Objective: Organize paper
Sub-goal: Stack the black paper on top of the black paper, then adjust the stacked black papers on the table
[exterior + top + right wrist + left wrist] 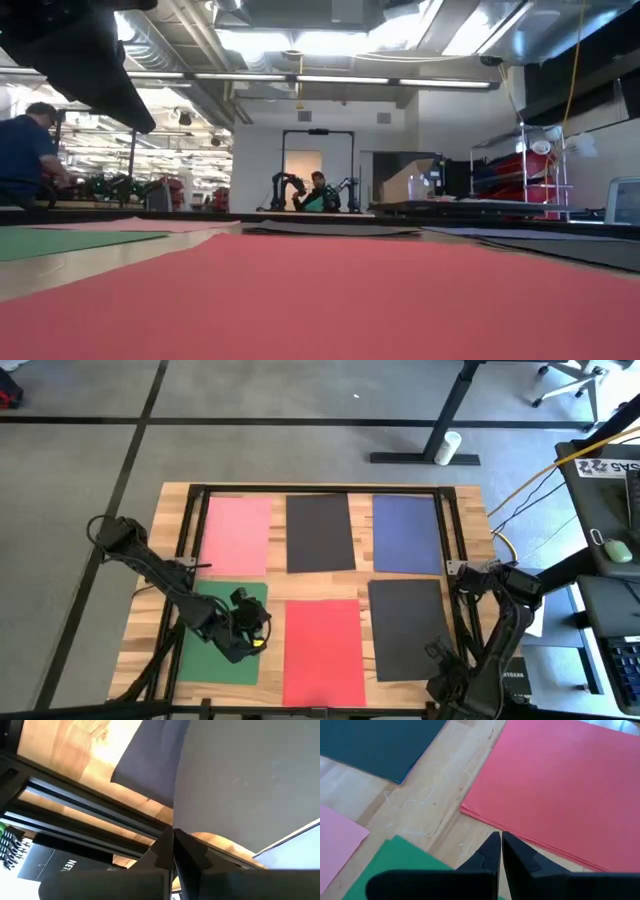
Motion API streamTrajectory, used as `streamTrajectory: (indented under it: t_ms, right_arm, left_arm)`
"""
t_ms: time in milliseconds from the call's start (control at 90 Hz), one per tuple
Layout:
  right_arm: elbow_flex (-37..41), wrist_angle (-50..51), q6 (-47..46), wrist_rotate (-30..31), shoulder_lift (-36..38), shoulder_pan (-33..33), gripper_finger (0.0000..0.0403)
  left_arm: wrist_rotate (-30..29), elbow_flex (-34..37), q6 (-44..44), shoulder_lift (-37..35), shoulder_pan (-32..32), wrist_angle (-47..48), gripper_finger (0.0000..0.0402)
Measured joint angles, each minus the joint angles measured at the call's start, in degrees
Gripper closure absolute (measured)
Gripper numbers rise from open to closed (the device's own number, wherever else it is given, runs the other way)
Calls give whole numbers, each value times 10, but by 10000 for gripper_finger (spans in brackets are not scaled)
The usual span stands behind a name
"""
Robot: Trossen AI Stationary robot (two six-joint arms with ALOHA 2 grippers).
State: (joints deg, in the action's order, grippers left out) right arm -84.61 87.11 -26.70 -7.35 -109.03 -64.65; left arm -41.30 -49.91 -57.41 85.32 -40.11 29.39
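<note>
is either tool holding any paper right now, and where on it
Nothing is held. The left tool is shut on nothing above the green sheet's edge; the right tool is shut, empty, near the dark grey sheet.

A light wooden table top (466, 520) edged by a black metal frame (320, 490) stands on a grey floor crossed by dark lines (90, 460); a white cylinder (447, 447) lies by a black desk foot (425, 458); a yellow cable (525, 485) trails toward a dark side desk holding a pale computer mouse (620, 550); beyond, a person in a dark blue top (22, 152) stands at a bench; another person in a teal top (318, 193) sits between two dark robot arms.
</note>
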Motion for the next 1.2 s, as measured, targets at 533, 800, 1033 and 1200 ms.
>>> streamTrajectory:
  t_ms: [533, 800, 1033, 1200]
  right_arm:
    - [0, 1, -45, 7, 0, 2, 345]
    - [0, 0, -74, 2, 0, 2, 254]
    - [0, 0, -95, -10, 0, 2, 217]
    - [0, -2, -113, 7, 0, 3, 214]
  left_arm:
    - [0, 0, 0, 0, 1, 0, 402]
    - [0, 0, 0, 0, 1, 0, 402]
    - [0, 0, 4, 0, 1, 0, 402]
    - [0, 0, 4, 0, 1, 0, 402]
